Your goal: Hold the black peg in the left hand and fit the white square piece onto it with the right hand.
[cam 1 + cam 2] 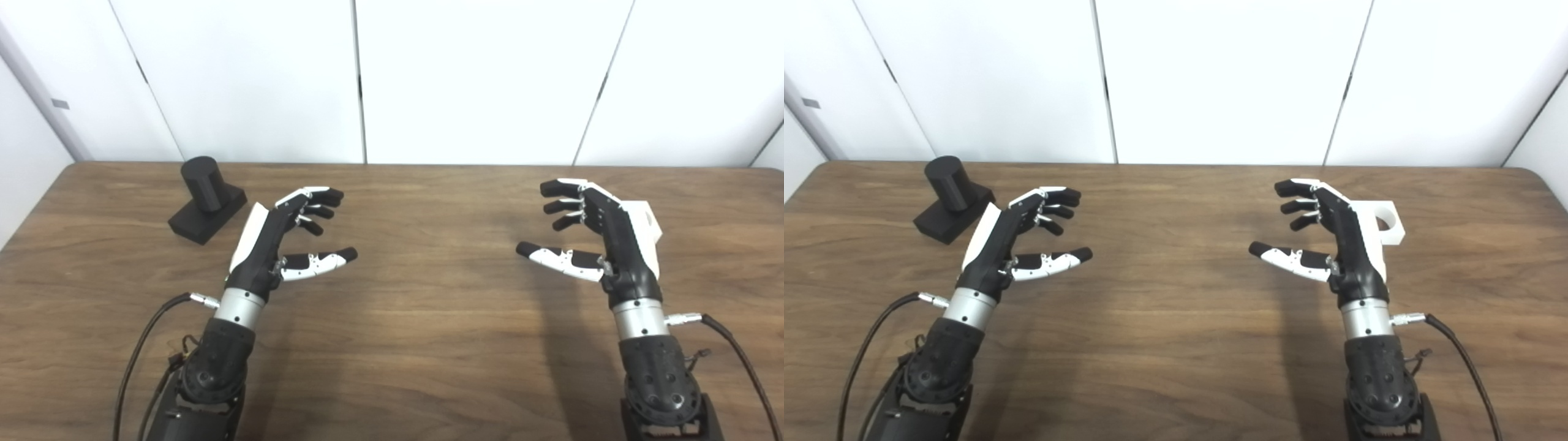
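Note:
The black peg (207, 199), a short upright cylinder on a black rectangular base, stands on the table at the far left. My left hand (288, 236) is open and empty, held above the table just right of the peg and apart from it. The white square piece (1385, 225), with a round hole in it, lies on the table at the right, partly hidden behind my right hand (1329, 229). My right hand is open and empty, just left of the piece, palm facing the left hand.
The wooden table (416, 306) runs the full width of the view, with its far edge against white wall panels (478, 73). Cables (144, 349) hang from both wrists near the front edge.

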### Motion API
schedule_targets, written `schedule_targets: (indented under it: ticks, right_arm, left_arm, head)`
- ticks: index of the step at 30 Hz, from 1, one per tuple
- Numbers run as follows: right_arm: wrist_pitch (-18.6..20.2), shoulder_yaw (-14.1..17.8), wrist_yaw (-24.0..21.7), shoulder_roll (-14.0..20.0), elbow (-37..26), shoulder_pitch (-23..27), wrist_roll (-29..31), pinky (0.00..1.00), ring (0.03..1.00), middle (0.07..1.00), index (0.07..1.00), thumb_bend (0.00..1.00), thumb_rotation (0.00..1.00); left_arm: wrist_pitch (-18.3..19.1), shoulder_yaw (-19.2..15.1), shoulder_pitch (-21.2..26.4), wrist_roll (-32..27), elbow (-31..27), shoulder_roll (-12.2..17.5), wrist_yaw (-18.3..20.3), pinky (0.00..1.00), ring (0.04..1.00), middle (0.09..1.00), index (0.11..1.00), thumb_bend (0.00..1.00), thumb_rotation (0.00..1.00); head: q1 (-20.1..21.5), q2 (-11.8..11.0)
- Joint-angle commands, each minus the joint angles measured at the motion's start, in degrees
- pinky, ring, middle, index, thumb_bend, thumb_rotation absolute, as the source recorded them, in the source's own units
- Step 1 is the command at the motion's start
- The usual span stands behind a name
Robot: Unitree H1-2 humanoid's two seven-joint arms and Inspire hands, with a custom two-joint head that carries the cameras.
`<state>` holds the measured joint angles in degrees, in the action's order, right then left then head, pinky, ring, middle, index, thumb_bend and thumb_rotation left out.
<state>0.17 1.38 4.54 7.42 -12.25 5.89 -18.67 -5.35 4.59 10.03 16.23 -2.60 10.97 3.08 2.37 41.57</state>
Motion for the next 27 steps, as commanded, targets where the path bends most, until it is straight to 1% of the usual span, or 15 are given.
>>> schedule_targets:
  ticks: [1, 8, 13, 15, 19, 20, 21, 22, 24, 25, 27]
  right_arm:
    - [-1.8, 0.1, 0.3, 0.5, -1.5, 1.5, 0.0, 0.49, 0.621, 0.691, 0.659, 0.65, 0.00]
    - [-1.4, 0.1, 0.1, 0.6, -1.7, 1.5, -0.1, 0.49, 0.618, 0.689, 0.659, 0.65, 0.00]
    - [-2.2, 0.2, 0.0, 0.9, -1.2, 1.6, 0.5, 0.49, 0.614, 0.688, 0.660, 0.66, 0.00]
    - [-2.2, 0.3, 0.0, 1.0, -1.2, 1.5, 0.4, 0.49, 0.613, 0.689, 0.661, 0.66, 0.00]
    - [-2.7, 0.7, -0.3, 1.9, -1.1, 1.4, 1.4, 0.49, 0.611, 0.688, 0.665, 0.65, 0.00]
    - [-2.6, 0.9, -0.5, 2.1, -1.2, 1.4, 2.1, 0.50, 0.617, 0.690, 0.670, 0.65, 0.00]
    - [-2.6, 1.1, -0.7, 2.3, -1.2, 1.4, 2.6, 0.50, 0.619, 0.690, 0.672, 0.65, 0.00]
    - [-2.5, 1.4, -0.8, 2.5, -1.3, 1.3, 3.1, 0.50, 0.621, 0.690, 0.673, 0.65, 0.00]
    - [-2.6, 1.8, -0.9, 3.0, -1.3, 1.2, 3.3, 0.50, 0.622, 0.691, 0.673, 0.64, 0.00]
    - [-3.0, 2.0, -1.0, 3.4, -1.2, 1.2, 3.4, 0.50, 0.621, 0.692, 0.673, 0.64, 0.00]
    - [-3.5, 2.3, -1.2, 4.0, -1.1, 1.1, 3.7, 0.50, 0.622, 0.701, 0.675, 0.62, 0.00]
  left_arm:
    - [-2.3, 0.0, 2.3, 0.0, -1.4, 0.4, -0.3, 0.57, 0.701, 0.735, 0.708, 0.78, 0.08]
    - [-1.8, 0.0, 2.2, 0.2, -1.6, 0.3, -0.3, 0.55, 0.692, 0.734, 0.708, 0.78, 0.09]
    - [-2.6, 0.2, 2.2, -0.3, -1.2, 0.4, -0.2, 0.57, 0.693, 0.732, 0.703, 0.77, 0.07]
    - [-2.5, 0.3, 2.2, -0.3, -1.3, 0.2, -0.2, 0.57, 0.693, 0.731, 0.701, 0.77, 0.07]
    - [-2.1, 0.9, 2.3, 0.8, -1.4, -0.5, -0.7, 0.57, 0.700, 0.730, 0.695, 0.78, 0.07]
    - [-1.6, 1.1, 2.4, 1.3, -1.5, -0.9, -0.8, 0.56, 0.698, 0.732, 0.693, 0.79, 0.09]
    - [-1.3, 1.3, 2.4, 1.6, -1.7, -1.2, -0.9, 0.56, 0.697, 0.735, 0.692, 0.79, 0.09]
    - [-0.9, 1.5, 2.4, 1.9, -1.8, -1.6, -0.9, 0.56, 0.697, 0.736, 0.692, 0.79, 0.09]
    - [-0.4, 1.8, 2.4, 2.3, -2.1, -2.4, -0.9, 0.54, 0.686, 0.733, 0.692, 0.79, 0.09]
    - [-0.1, 2.0, 2.4, 2.6, -2.2, -2.9, -0.9, 0.54, 0.685, 0.733, 0.692, 0.78, 0.08]
    - [0.2, 2.3, 2.3, 3.2, -2.3, -3.6, -1.0, 0.54, 0.691, 0.733, 0.690, 0.78, 0.08]
  head:
    - [0.0, 0.1]
    - [-0.4, 0.0]
    - [-0.8, -0.1]
    - [-1.9, -0.2]
    - [-7.4, -0.6]
    - [-10.0, -0.8]
    - [-10.4, -0.8]
    - [-12.8, -1.1]
    - [-14.1, -1.3]
    - [-16.2, -1.7]
    - [-18.1, -2.0]
